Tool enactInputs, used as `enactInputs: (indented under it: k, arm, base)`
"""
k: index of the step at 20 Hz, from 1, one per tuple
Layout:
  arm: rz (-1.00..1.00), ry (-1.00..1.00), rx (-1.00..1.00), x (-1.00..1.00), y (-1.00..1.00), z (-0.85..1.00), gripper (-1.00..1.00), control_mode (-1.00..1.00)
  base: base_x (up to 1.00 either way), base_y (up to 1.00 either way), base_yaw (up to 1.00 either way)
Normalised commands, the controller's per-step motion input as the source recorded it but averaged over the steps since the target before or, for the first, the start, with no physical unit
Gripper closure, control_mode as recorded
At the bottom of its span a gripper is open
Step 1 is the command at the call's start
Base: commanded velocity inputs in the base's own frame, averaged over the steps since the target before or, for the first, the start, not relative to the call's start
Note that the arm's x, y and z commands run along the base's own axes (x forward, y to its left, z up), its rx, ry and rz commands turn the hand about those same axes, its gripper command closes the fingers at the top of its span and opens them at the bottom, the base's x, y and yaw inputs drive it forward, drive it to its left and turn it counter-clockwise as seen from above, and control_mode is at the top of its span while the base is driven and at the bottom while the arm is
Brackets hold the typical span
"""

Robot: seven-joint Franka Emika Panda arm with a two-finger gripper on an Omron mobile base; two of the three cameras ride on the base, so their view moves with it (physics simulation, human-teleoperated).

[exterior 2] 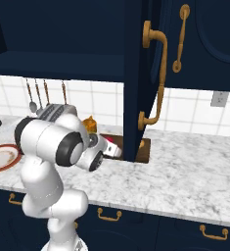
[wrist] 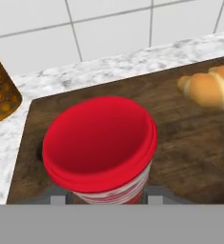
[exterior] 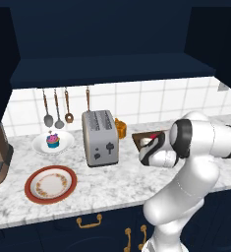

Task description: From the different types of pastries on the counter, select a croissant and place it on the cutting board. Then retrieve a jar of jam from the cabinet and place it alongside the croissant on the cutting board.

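1. The end effector is pinched on the jar of jam, one finger on each side of its striped label band; the red lid faces the hand camera.
2. The jar sits right in front of the end effector, over the near-left part of the cutting board; I cannot tell whether its base touches the wood.
3. The croissant lies on the board, beyond the end effector and off to its right, apart from the jar.
4. An orange honeycomb-patterned object stands on the marble tabletop, ahead and left of the end effector, just off the board.
5. In the left base view, the toaster and the cupcake on its plate are well left of the end effector.
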Motion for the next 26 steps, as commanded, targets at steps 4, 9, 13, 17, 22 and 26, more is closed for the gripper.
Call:
enactInputs:
  k: [4,9,13,17,22,26]
  arm:
    - [0.00,0.00,0.00,0.38,0.00,-0.04,1.00,-1.00]
    - [0.00,0.00,0.00,0.38,0.00,-0.17,1.00,-1.00]
    - [0.00,0.00,0.00,0.24,0.00,-0.28,-1.00,-1.00]
    - [0.00,0.00,0.00,0.17,0.00,-0.22,-1.00,-1.00]
    - [0.00,0.00,0.00,0.01,0.00,-0.03,-1.00,-1.00]
    - [0.00,-0.02,0.00,-0.20,0.00,0.00,-1.00,-1.00]
  base:
    - [0.00,0.00,0.00]
    - [0.00,0.00,0.00]
    - [0.00,0.00,0.00]
    - [0.00,0.00,0.00]
    - [0.00,0.00,0.00]
    - [0.00,0.00,0.00]
